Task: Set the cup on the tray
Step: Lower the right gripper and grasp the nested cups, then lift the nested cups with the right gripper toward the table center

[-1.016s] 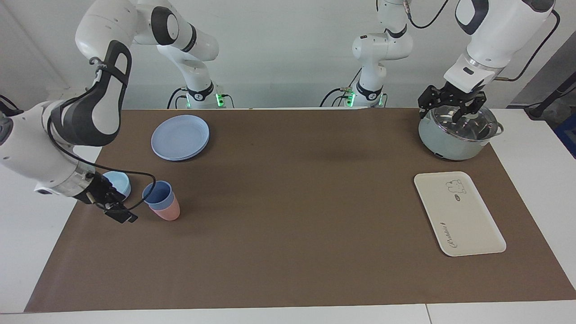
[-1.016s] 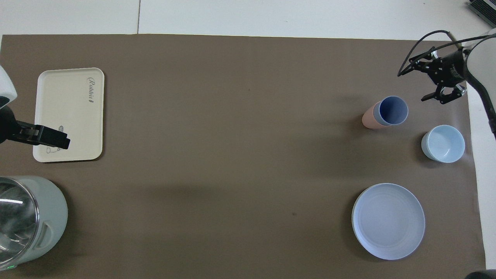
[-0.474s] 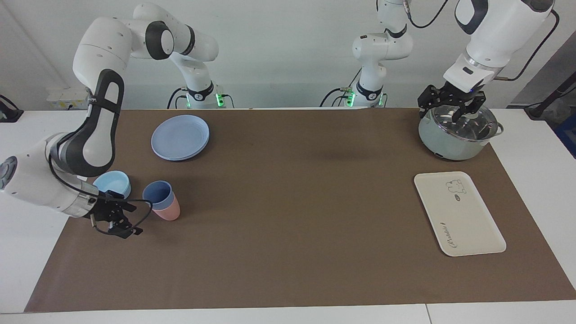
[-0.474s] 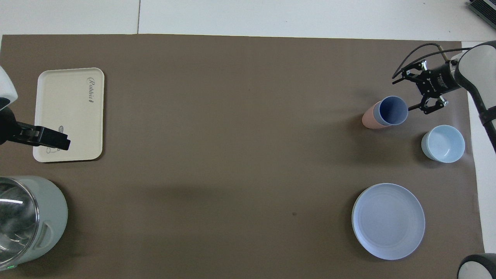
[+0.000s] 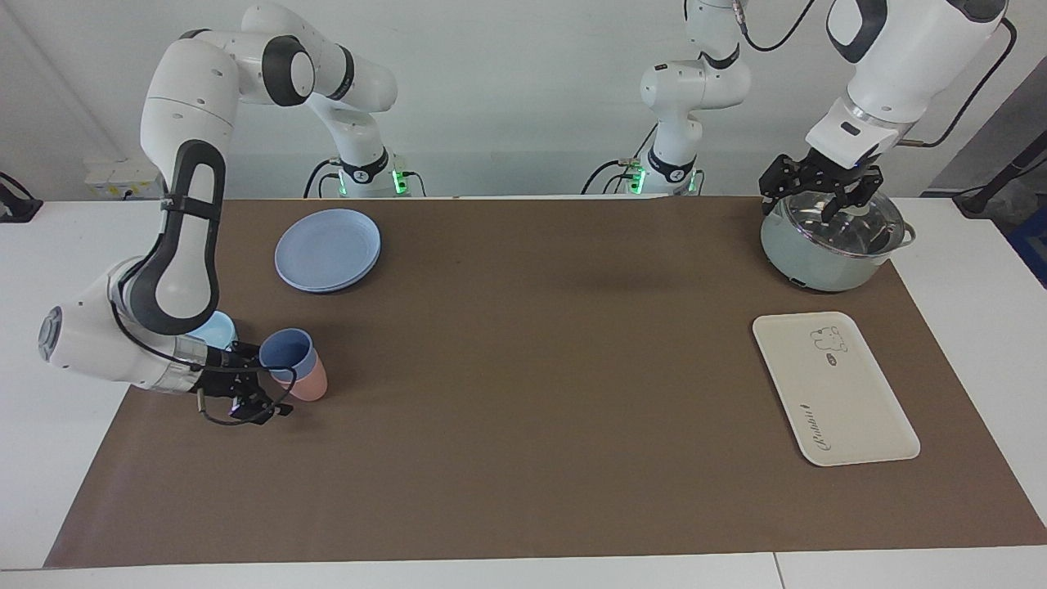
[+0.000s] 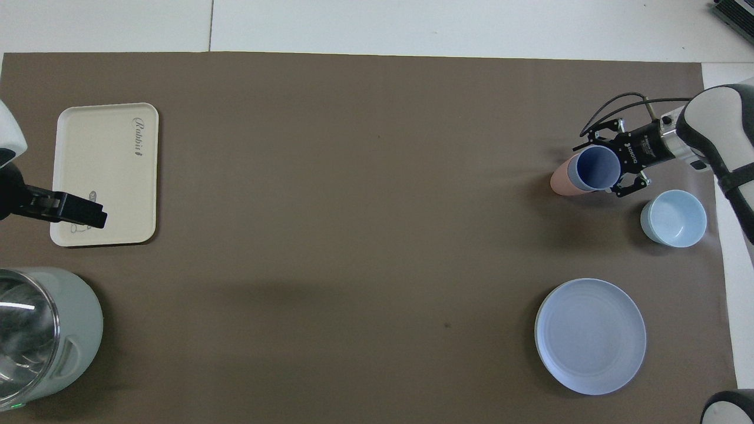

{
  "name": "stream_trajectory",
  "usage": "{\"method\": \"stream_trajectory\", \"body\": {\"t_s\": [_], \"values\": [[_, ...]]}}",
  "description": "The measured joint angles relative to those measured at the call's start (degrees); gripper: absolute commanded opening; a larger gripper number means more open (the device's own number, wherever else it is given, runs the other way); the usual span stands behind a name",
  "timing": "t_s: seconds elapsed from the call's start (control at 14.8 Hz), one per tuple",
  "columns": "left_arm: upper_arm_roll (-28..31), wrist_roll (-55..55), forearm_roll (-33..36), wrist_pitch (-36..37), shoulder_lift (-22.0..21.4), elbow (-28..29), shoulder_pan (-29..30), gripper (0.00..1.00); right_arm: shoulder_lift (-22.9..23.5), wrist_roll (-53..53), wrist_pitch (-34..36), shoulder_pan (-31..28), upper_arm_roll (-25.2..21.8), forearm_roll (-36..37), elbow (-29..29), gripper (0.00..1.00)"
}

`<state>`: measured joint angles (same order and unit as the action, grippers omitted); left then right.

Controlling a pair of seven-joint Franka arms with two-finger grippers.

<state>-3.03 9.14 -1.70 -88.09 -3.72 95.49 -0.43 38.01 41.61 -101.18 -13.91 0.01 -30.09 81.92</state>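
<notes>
The light, stiff, slippery periwinkle-blue plastic tumbler (image 6: 597, 168), nested in a salmon-pink cup (image 6: 561, 180), wants a below-rim side grip from the right gripper (image 6: 607, 165), fingers wide at the tumbler's three o'clock overhead.

Cursive script on the tray (image 6: 100, 171) is reading "Rabbit", sitting near one short end. A small mark under the bear drawing at the other end is showing too small to read. White lettering on the right hand (image 6: 612, 166) is not resolving.
</notes>
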Motion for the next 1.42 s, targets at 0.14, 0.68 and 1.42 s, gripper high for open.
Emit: {"method": "stream_trajectory", "body": {"t_s": [0.14, 0.68, 1.42], "values": [[0.00, 0.00, 0.00, 0.00, 0.00, 0.03, 0.00, 1.00, -1.03, 0.83, 0.01, -0.13, 0.00, -1.38, 1.70, 1.00], [0.00, 0.00, 0.00, 0.00, -0.02, 0.06, 0.00, 1.00, -3.33, 3.51, -0.08, -0.78, -0.02, -9.46, 6.90, 1.00], [0.00, 0.00, 0.00, 0.00, -0.06, 0.10, 0.00, 1.00, -5.99, 3.42, 1.21, -1.08, 0.08, -14.22, 12.88, 0.00]]}}
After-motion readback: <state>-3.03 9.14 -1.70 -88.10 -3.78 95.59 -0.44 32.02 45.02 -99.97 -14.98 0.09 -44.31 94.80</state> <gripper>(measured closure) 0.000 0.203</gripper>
